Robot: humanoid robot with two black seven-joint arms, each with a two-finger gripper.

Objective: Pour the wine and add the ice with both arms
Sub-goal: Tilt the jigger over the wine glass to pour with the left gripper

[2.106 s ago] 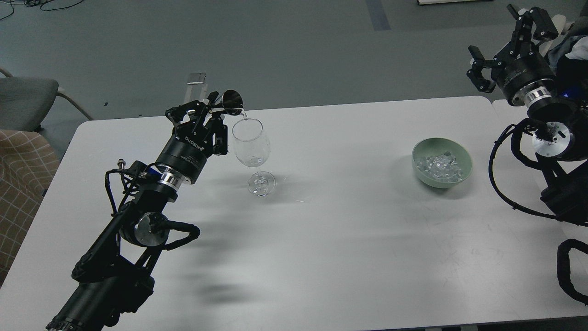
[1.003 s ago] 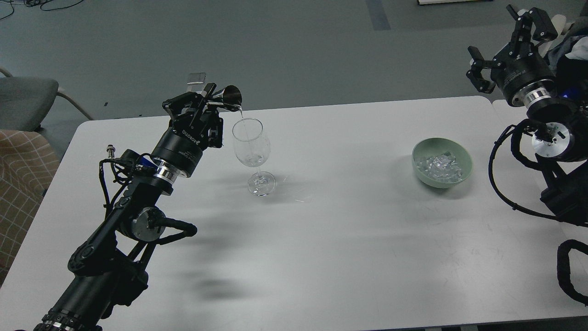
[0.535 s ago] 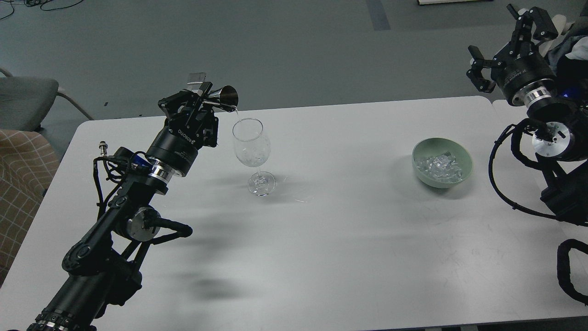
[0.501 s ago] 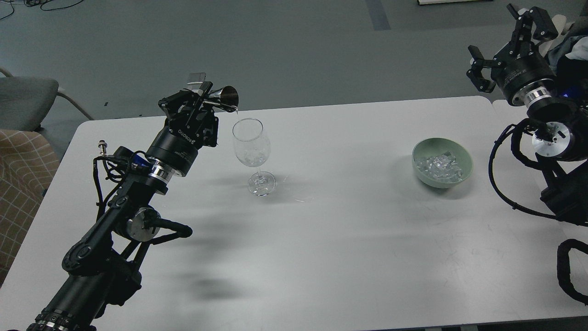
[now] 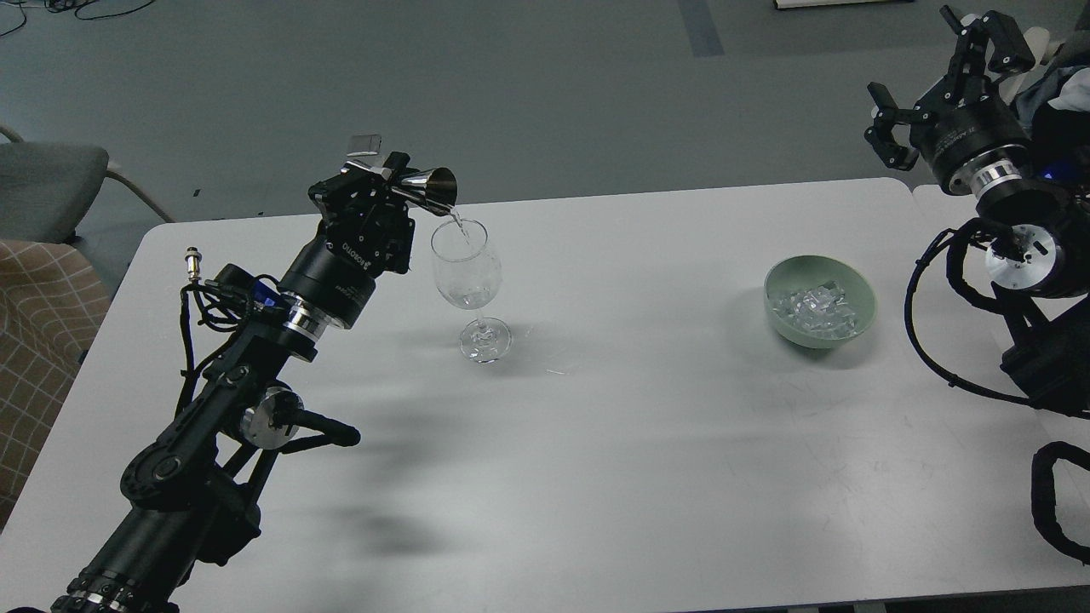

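A clear stemmed wine glass point(image 5: 467, 272) stands upright on the white table point(image 5: 596, 443). My left gripper point(image 5: 387, 189) is shut on a small silver metal cup point(image 5: 430, 184), tipped on its side with its mouth just above the glass's left rim. A thin stream of clear wine point(image 5: 458, 224) runs from the cup into the glass. A pale green bowl point(image 5: 860, 296) to the right holds several clear ice chunks point(image 5: 813, 306). My right gripper point(image 5: 932, 89) is open and empty, raised beyond the table's far right corner.
A grey chair point(image 5: 51, 183) and a checked cushion point(image 5: 38, 315) stand off the table's left edge. My right arm's cables point(image 5: 928, 340) hang over the right edge. Grey floor lies beyond the far edge.
My left gripper has turned, tipping the silver cup further over the glass rim, and the stream still runs into the glass. The right arm has barely moved.
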